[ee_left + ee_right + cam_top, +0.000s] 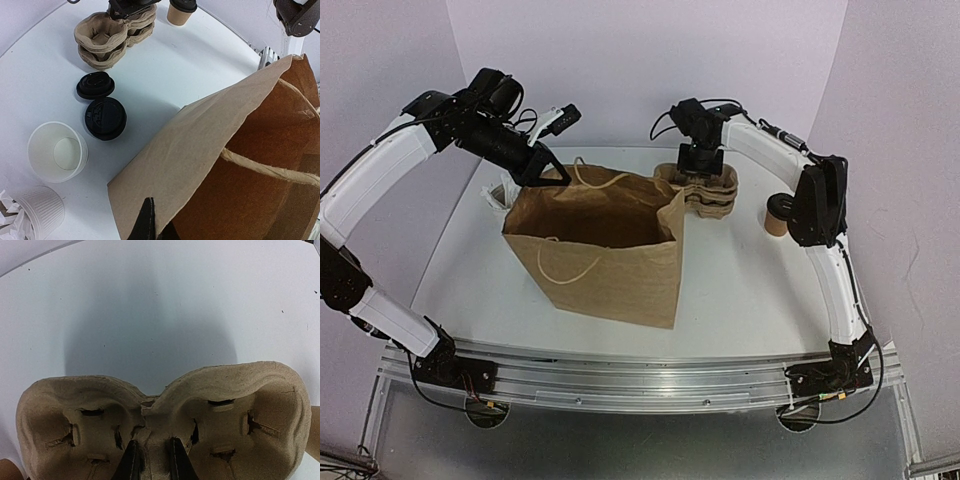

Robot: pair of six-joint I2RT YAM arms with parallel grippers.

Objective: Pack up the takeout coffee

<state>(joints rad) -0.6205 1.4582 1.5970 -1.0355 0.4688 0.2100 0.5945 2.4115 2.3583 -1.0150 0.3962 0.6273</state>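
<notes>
The left gripper (pixel 156 229) is pinched shut on the rear left rim of the open brown paper bag (pixel 610 270), which stands in the middle of the worktop (pixel 740 300). The right gripper (pixel 153 462) sits on the top pulp cup carrier (pixel 240 405) of a stack just behind the bag's right rear corner, its fingers close either side of the centre ridge; whether they clamp it I cannot tell. The takeout coffee (pixel 777 218), black lid on, stands upright near the worktop's right edge, beside the right arm.
</notes>
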